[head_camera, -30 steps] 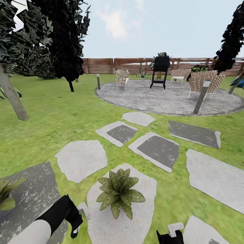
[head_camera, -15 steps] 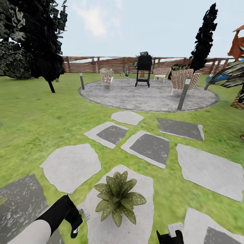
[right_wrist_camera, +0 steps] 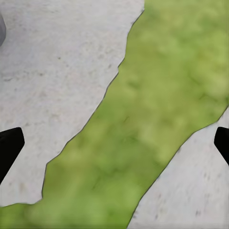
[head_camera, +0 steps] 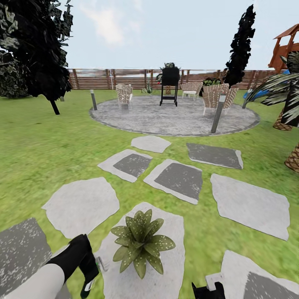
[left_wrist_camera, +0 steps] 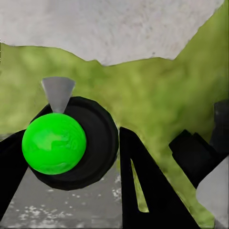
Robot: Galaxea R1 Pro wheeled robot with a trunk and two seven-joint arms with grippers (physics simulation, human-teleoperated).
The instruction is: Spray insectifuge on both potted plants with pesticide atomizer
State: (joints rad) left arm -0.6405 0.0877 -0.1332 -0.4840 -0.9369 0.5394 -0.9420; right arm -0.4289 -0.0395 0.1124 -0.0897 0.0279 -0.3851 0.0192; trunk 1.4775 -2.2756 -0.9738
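My left gripper (left_wrist_camera: 71,191) is clamped round the pesticide atomizer (left_wrist_camera: 67,143), black fingers (left_wrist_camera: 148,191) on either side of its dark round body, seen end-on in the wrist view with a bright green blob over it and a small grey cone at its edge. In the head view the bottle (head_camera: 94,270) hangs low at near left, barely showing below the gripper, beside the potted plant (head_camera: 141,243) on its pale stepping stone (head_camera: 174,232). My right gripper (right_wrist_camera: 114,143) hangs spread wide and empty over grass and stone. I judge the bottle light, rigid and smooth-sided, so slippery; grip the body's middle, clear of trigger and nozzle. Farther off: lawn, round patio (head_camera: 174,118), fence (head_camera: 108,79).
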